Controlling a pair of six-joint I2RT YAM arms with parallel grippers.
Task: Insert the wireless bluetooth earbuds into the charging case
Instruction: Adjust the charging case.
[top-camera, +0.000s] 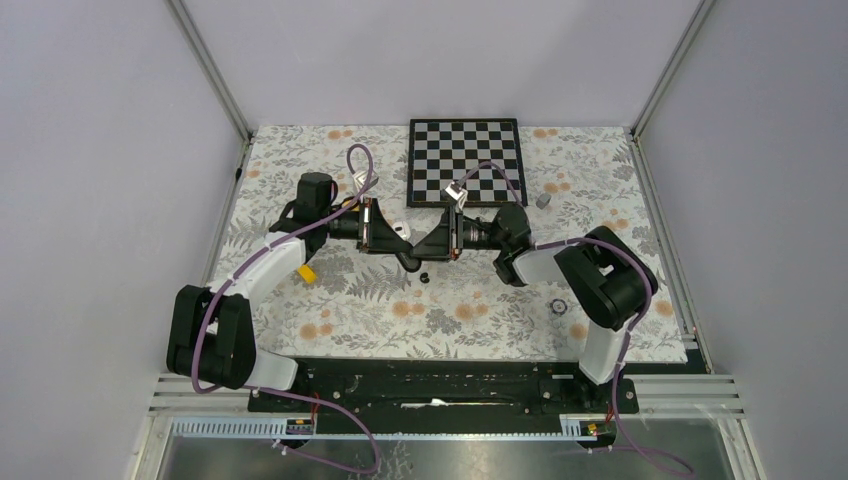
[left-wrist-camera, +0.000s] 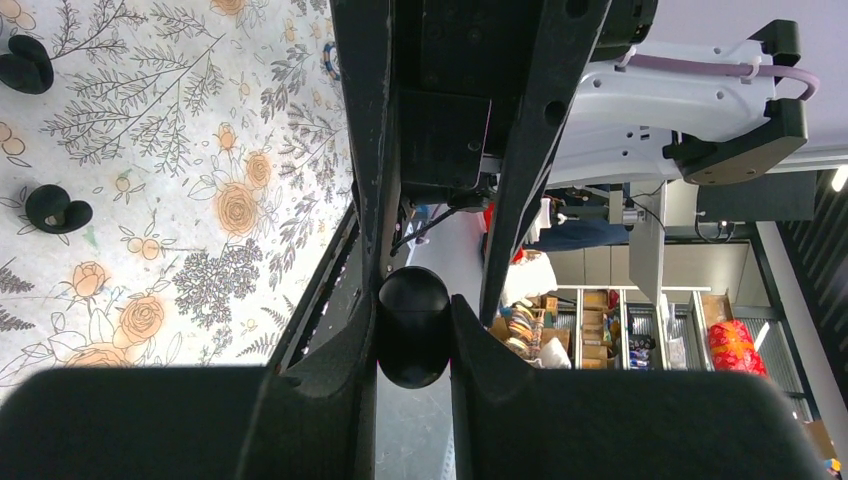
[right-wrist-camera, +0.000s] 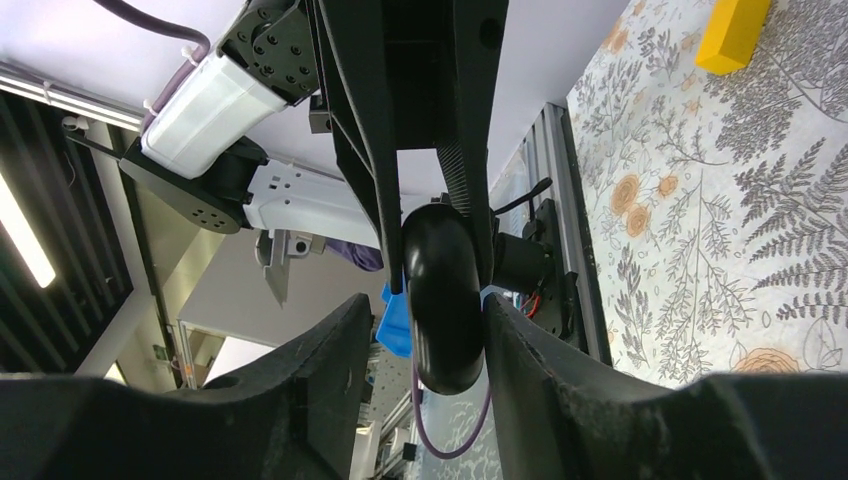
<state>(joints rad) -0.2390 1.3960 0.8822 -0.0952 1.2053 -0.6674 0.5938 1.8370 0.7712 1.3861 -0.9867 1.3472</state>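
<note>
Above the middle of the mat my two grippers meet around a black, rounded charging case (top-camera: 412, 259). My left gripper (left-wrist-camera: 413, 322) is shut on the case (left-wrist-camera: 412, 340), which is pinched between both pads. My right gripper (right-wrist-camera: 428, 312) is open around the same case (right-wrist-camera: 443, 300): one finger touches it and a gap shows at the other. Two black earbuds (left-wrist-camera: 57, 208) (left-wrist-camera: 25, 62) lie on the floral mat in the left wrist view. A small dark bud-like speck (top-camera: 424, 277) lies just below the grippers. No white earbuds show.
A chessboard (top-camera: 465, 160) lies at the back of the floral mat (top-camera: 330, 320). A yellow block (top-camera: 307, 272) sits by the left arm. A small grey piece (top-camera: 543, 200) lies right of the board, and a small dark ring (top-camera: 559, 305) lies near the right arm.
</note>
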